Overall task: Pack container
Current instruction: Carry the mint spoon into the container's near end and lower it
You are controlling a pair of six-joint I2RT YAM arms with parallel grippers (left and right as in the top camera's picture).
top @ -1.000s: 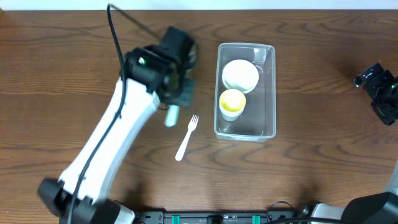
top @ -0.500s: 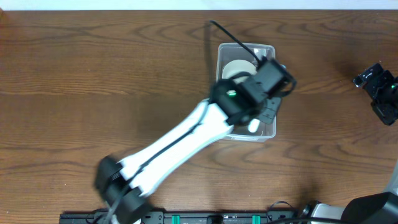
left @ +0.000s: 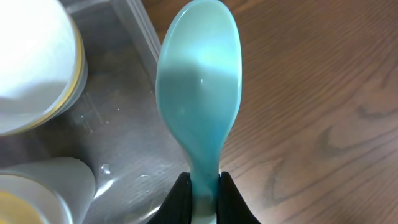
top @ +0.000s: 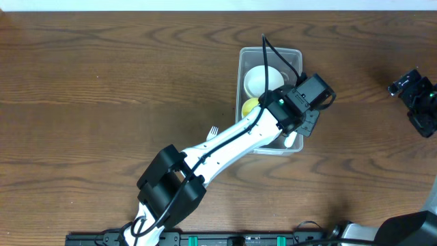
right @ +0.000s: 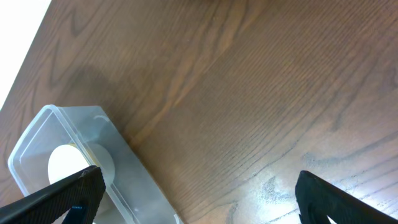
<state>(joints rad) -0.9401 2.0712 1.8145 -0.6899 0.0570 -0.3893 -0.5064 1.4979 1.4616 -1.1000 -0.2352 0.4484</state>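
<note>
The clear plastic container [top: 295, 56] stands right of the table's middle and holds a white bowl [top: 260, 80] and a yellow-filled cup [top: 249, 106]. My left gripper [top: 305, 125] is shut on a teal spoon [left: 200, 99] and hovers over the container's right wall, near its front right corner. In the left wrist view the spoon's bowl lies across the container wall [left: 138, 31], with the white bowl [left: 31, 62] to the left. The spoon's tip [top: 289, 140] shows below the gripper. My right gripper [top: 416, 96] is open and empty at the far right edge; its view shows the container [right: 74, 149].
A white plastic fork [top: 213, 130] lies on the wood left of the container, mostly hidden under my left arm. The left arm [top: 225, 147] stretches diagonally from the front edge to the container.
My left gripper carried the teal spoon from left of the fork rightward to the container's right side. The right arm has not moved.
</note>
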